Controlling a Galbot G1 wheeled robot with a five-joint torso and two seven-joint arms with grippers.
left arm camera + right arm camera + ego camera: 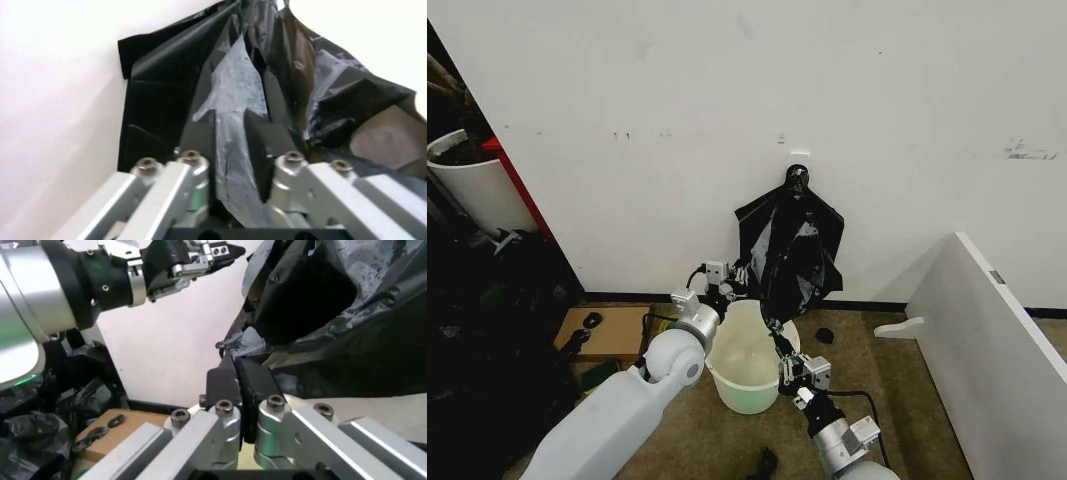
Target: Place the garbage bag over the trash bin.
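Bag [789, 250] hangs on wall, right above bin [749, 368]. Your claws are at it both sides: left claw [739, 277] partly open at left edge, right claw [776, 330] pinched on bottom edge. Bag's long way runs up-down; bin mouth just below.

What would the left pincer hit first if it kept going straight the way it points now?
Nothing new: the left pincer is already at a fold, partly open, of the garbage bag. Pushing on would likely crumple more bag, then meet the white wall it hangs against; the depth is unclear.

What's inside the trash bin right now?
The trash bin looks bare inside: pale walls, no liner. The garbage bag hangs above its far rim, hiding that edge; the right gripper pinches the bag.
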